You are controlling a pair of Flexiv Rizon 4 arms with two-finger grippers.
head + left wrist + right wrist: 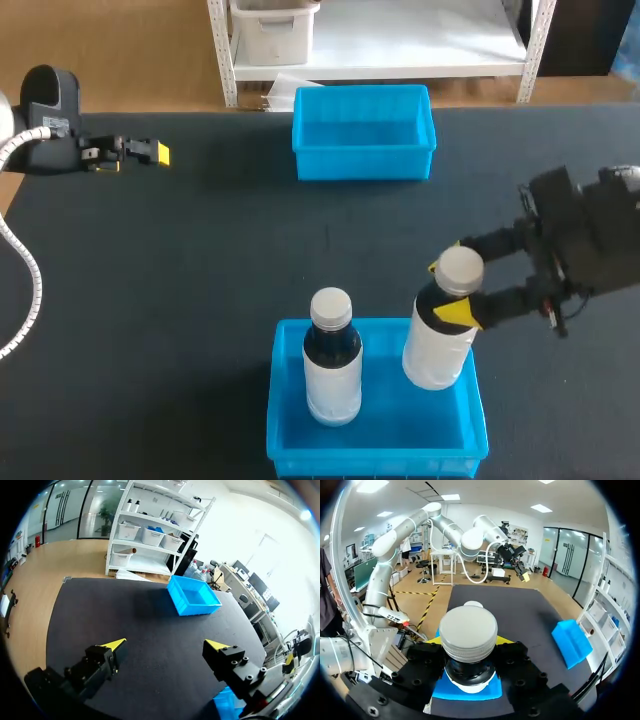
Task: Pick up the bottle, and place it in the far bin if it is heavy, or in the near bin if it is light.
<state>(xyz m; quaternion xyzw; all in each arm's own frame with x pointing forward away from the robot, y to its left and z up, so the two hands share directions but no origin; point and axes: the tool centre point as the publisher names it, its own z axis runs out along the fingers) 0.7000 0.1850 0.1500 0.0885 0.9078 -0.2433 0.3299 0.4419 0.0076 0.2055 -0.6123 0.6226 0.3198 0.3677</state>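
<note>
Right wrist view: the right gripper [470, 641] is closed on the neck of the bottle [468, 630], just under its white cap. A black finger is pressed to each side, and the yellow tips are only partly seen. The blue floor of the near bin [470, 692] is visible directly beneath the bottle.

Head view: the bottle is held over the right-hand part of the near bin, with its body inside the outline of the walls. The base still hangs above the bin floor. A second bottle [332, 358], dark at the neck and white-capped, stands upright in the left part of the same bin, near the held one but apart from it. The far bin [363, 130] lies well apart across the dark table [200, 260].

Left wrist view: the left gripper [165, 645] is at the far left of the table, its fingers spread wide with nothing between them.

Step in hand, as judged: placement into the near bin, so the bottle appears to have been taken as light.

Next move, as judged: the bottle is to be lowered until its base is flat on the bin floor, kept clear of the second bottle and the right wall. The fingers are then to be opened and drawn straight up, so that the cap is not caught and the bottle is not tipped.
</note>
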